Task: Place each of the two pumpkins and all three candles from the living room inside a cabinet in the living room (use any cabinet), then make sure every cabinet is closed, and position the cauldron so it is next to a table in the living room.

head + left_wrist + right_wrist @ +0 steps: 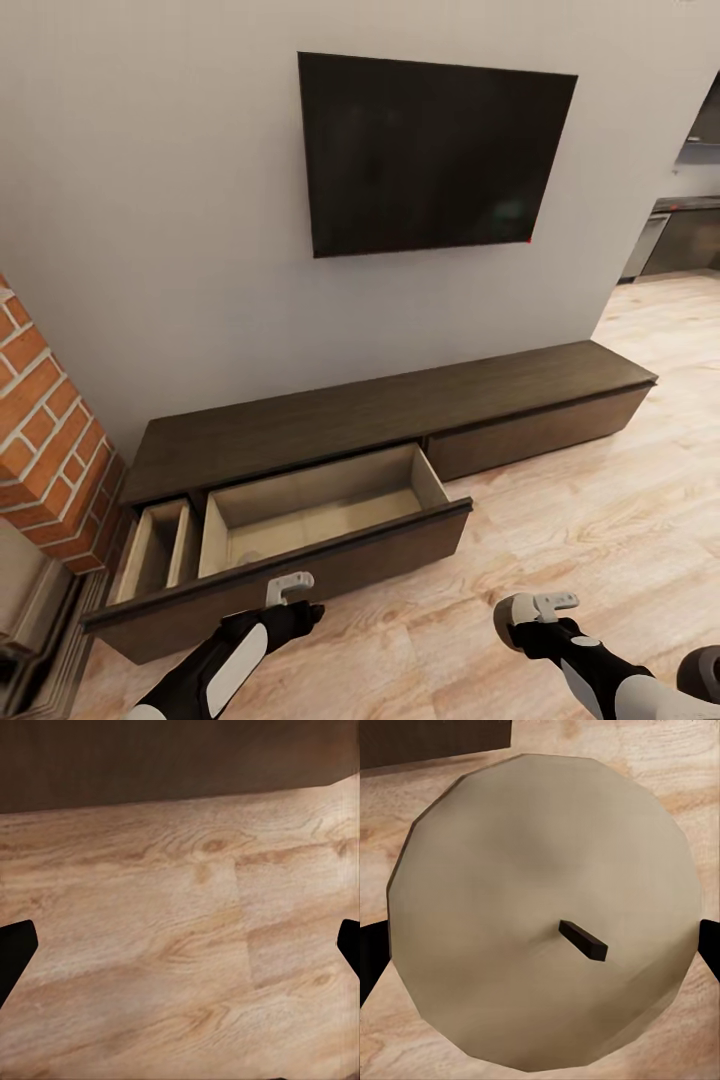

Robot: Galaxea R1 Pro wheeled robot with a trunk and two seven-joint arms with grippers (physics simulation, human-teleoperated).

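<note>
The cabinet (400, 410) runs along the wall under the TV, with a wide drawer pulled out, its pale insides showing nothing I can make out. In the right wrist view a candle (510, 870) with a flat beige top and a short dark wick sits between the dark fingers (371, 952). My right gripper (540, 603) hovers over the wooden floor in front of the cabinet, shut on that candle. My left gripper (290, 590) is open and empty, just before the wide drawer's front. Pumpkins and cauldron are out of view.
A brick fireplace (45, 430) stands at the left, close to the wide drawer. A black TV (430, 150) hangs on the wall. Wooden floor (600, 500) stretches to the right toward a kitchen area. A dark rounded shape (703, 672) sits at the lower right corner.
</note>
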